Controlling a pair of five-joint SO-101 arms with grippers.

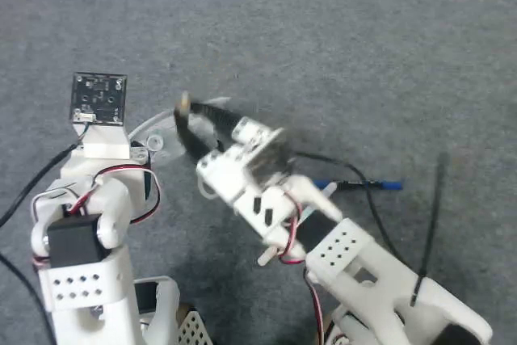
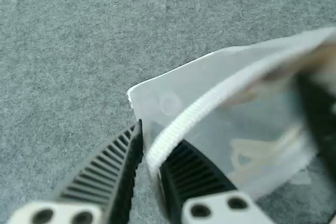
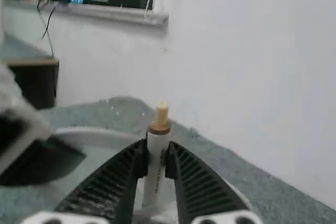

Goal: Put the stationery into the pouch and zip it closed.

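Gripping a slim white, tan-tipped pen (image 3: 159,124), the right gripper's (image 3: 156,150) ribbed fingers (image 3: 118,182) pinch tight while the left gripper (image 2: 148,145) nips the translucent pouch's (image 2: 210,87) zipper edge.

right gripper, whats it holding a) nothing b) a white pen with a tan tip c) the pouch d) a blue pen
B: in the right wrist view the right gripper is shut on a white pen with a tan tip, while the pouch sits in the left gripper.
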